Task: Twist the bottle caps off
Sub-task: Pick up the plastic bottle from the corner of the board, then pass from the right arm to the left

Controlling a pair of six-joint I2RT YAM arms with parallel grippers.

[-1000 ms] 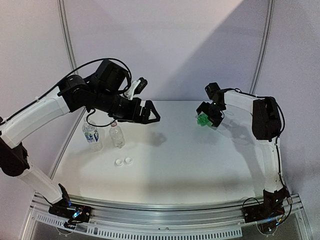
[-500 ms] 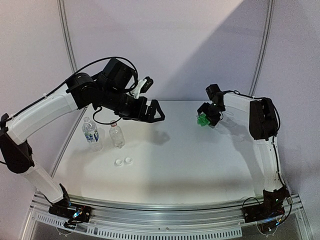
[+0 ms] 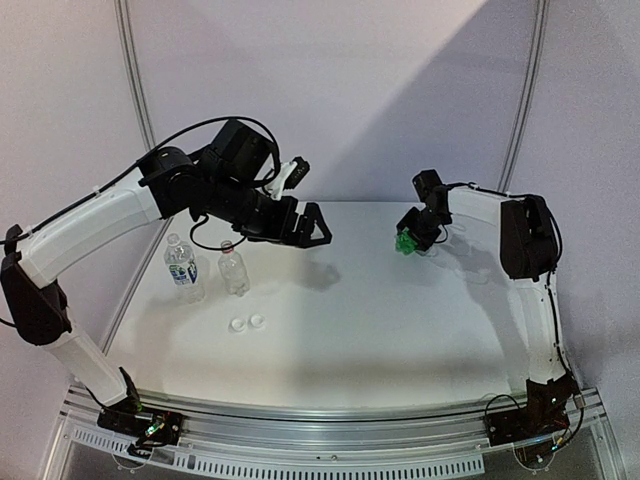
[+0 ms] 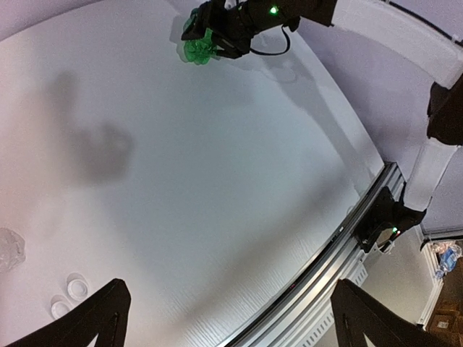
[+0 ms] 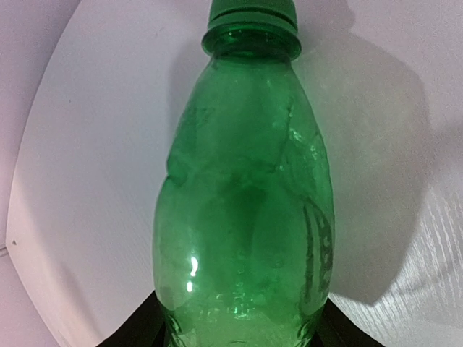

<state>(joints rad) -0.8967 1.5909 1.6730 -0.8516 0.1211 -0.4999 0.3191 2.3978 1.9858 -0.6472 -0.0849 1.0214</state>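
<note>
Your right arm rises from its base at the near right corner, bends at a high elbow and reaches its forearm back over the table (image 3: 380,330) toward 9 o'clock. The right gripper (image 3: 410,238) hangs low there, pointing toward about 8 o'clock. In the wrist view its two fingers lie against both sides of the lower body of the green bottle (image 5: 246,202), so it grips this bottle. You find the bottle at about 2 o'clock from the table's middle. Its long axis runs across the line of the fingers, and the neck with the green cap (image 5: 251,14) screwed on points away from the wrist. Whether the bottle touches the table I cannot tell. Your left arm leans out to the left, then climbs and stretches toward 2 o'clock. The left gripper (image 3: 312,232) hovers above roughly the middle of the table, with its jaws wide apart and nothing between them.
</note>
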